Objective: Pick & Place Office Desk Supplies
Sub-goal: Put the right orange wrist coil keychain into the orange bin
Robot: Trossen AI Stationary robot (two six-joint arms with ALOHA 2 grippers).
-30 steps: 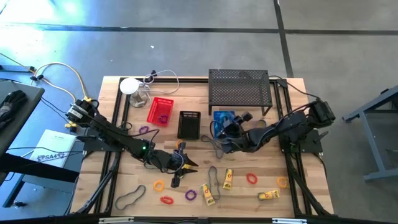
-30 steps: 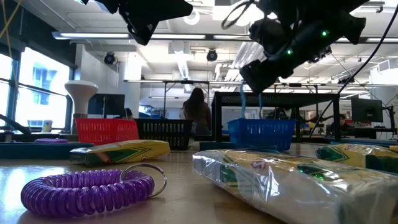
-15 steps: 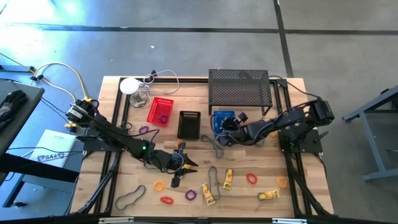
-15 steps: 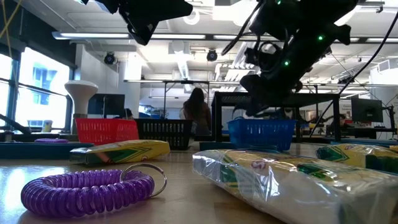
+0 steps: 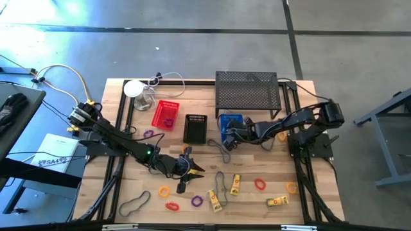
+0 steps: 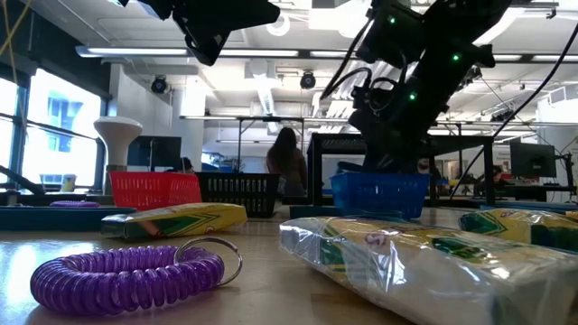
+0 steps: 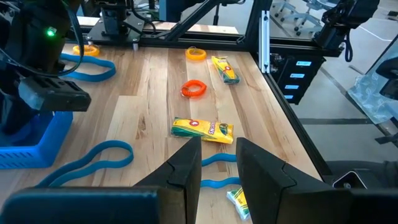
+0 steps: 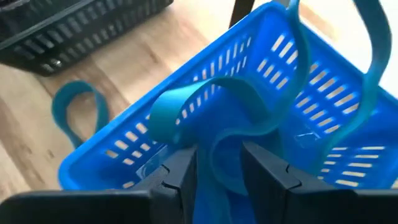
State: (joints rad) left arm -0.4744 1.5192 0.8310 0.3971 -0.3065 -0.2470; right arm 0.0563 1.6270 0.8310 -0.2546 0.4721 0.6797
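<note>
Right gripper (image 8: 217, 171) pinches a blue rubber band (image 8: 236, 118) over the blue basket (image 8: 323, 74), presumably to drop it; left gripper (image 7: 217, 165) waits mid-table, slightly parted, empty.

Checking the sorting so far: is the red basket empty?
No, the high view shows small items lying inside the red basket, though they are too small to identify.

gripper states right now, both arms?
Left gripper: fingers slightly apart, holding nothing, well above the table.
Right gripper: partly open, holding nothing, over the blue basket.
</note>
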